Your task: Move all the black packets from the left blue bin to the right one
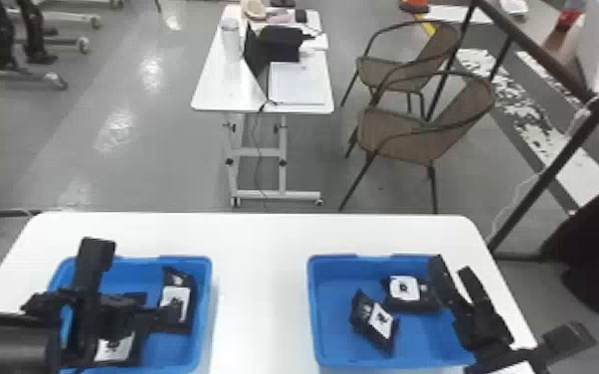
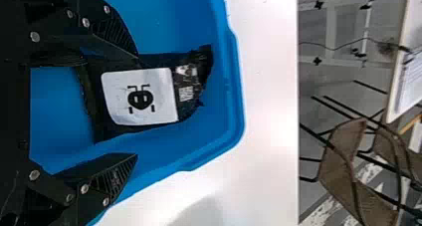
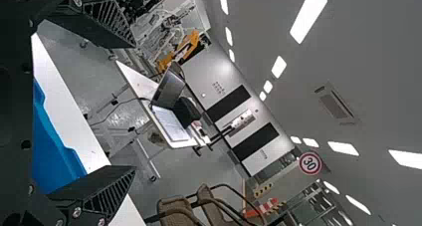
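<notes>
The left pincer [image 2: 137, 106] gapes over a black packet [image 2: 191, 94] in the left blue bin [image 1: 207, 298] — likely light, pliable, slick, best gripped mid-body across its sides — as the right pincer [image 3: 134, 106], also spread, hangs by the right bin [image 1: 313, 311].

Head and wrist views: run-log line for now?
left gripper: open over packet | right gripper: open near right bin | left bin: two packets visible | right bin: two packets visible
</notes>
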